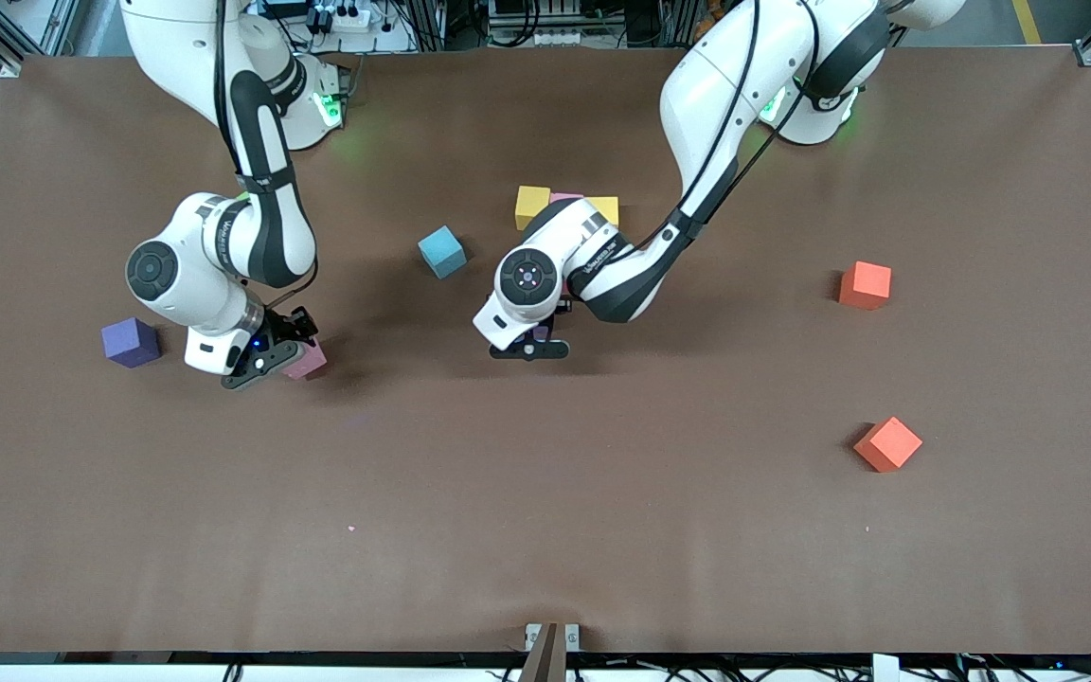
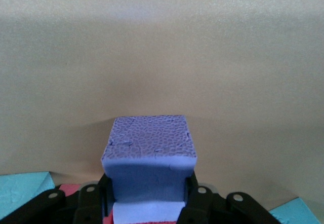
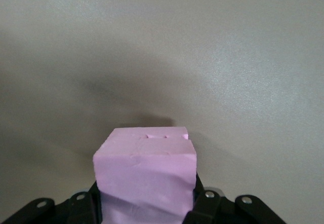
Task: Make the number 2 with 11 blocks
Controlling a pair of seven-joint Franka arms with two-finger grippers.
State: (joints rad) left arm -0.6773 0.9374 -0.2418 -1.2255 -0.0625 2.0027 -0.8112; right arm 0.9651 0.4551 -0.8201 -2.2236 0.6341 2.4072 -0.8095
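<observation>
Brown matte board (image 1: 545, 530) covers the table, scattered with small foam cubes. Nearest the front camera, at four o'clock, an orange-red cube (image 1: 887, 443) sits turned corner-on. At nine o'clock rests a purple cube (image 1: 131, 342); near it the right gripper (image 1: 297, 352) pinches a smooth pink cube (image 3: 145, 173) by its side faces. At the centre the left gripper (image 1: 541, 332) clamps a bluish-violet cube (image 2: 149, 153) with a pebbled top. A second orange-red cube (image 1: 865, 284) lies at three o'clock. Toward twelve o'clock sit a skewed light blue cube (image 1: 441, 251) and a row of one yellow cube (image 1: 532, 206), a pink block (image 1: 564, 197), and another yellow cube (image 1: 604, 208).
</observation>
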